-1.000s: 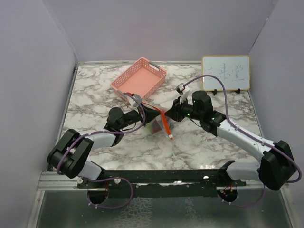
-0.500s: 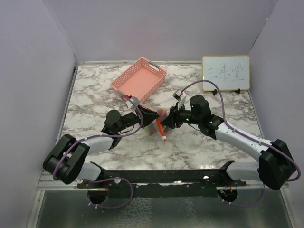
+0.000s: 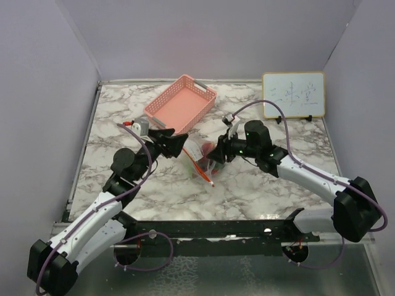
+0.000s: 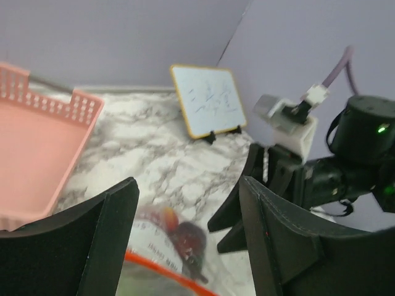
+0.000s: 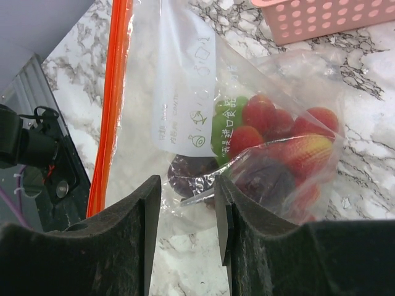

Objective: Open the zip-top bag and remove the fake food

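Zip-top bag [image 5: 185, 92] w/ fake food [image 5: 271, 142] lies mid-counter directly under R end effector [image 5: 188, 203] (fingers part apart, grip unclear), orange zip strip [image 5: 111, 105] running toward near edge; L end effector [image 3: 178, 139] gapes just left of it.

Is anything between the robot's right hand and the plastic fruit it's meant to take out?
Yes: the zip-top bag itself. The fake food sits bunched in one corner behind clear plastic, and the right hand is over the bag's side, not at its orange zip strip. Nothing else lies between.
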Controlling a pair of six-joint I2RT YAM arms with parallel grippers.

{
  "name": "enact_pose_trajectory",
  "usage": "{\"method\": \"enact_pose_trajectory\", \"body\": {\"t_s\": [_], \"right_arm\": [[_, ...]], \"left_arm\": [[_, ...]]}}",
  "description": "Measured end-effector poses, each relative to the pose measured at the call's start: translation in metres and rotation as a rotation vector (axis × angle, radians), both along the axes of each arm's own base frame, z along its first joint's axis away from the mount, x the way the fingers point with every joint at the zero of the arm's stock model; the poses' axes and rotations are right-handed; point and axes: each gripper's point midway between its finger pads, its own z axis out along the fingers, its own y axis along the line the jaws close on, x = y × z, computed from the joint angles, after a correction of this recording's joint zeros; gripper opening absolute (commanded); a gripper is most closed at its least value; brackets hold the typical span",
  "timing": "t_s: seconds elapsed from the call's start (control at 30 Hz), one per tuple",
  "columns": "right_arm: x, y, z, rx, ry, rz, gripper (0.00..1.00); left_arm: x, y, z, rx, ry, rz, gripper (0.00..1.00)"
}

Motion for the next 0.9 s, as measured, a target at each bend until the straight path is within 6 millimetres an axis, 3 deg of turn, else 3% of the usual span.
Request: {"method": "enact_pose_trajectory", "body": {"t_s": [0.07,0.23,0.3,0.6,0.9], "right_arm": [[0.002,0.003,0.001,0.001,0.0,0.004,0.41],[0.005,0.008,0.01,0.009,-0.022,0.016,0.43],[0.005,0.012,0.016,0.016,-0.037,0.027,0.45],[-0.015,0.051,0.025,0.025,-0.05,0.127,0.49],[-0.012,0.066,0.026,0.005,-0.078,0.124,0.49]], "left_arm": [[-0.002,0.005,-0.024,-0.024,0.092,0.027,0.53],[-0.023,0.009,-0.105,-0.003,0.334,0.069,0.52],[-0.031,0.011,-0.121,0.0,0.383,0.085,0.52],[-0.032,0.019,-0.164,-0.014,0.506,0.171,0.52],[-0.029,0.027,-0.166,-0.026,0.5,0.217,0.51]]}}
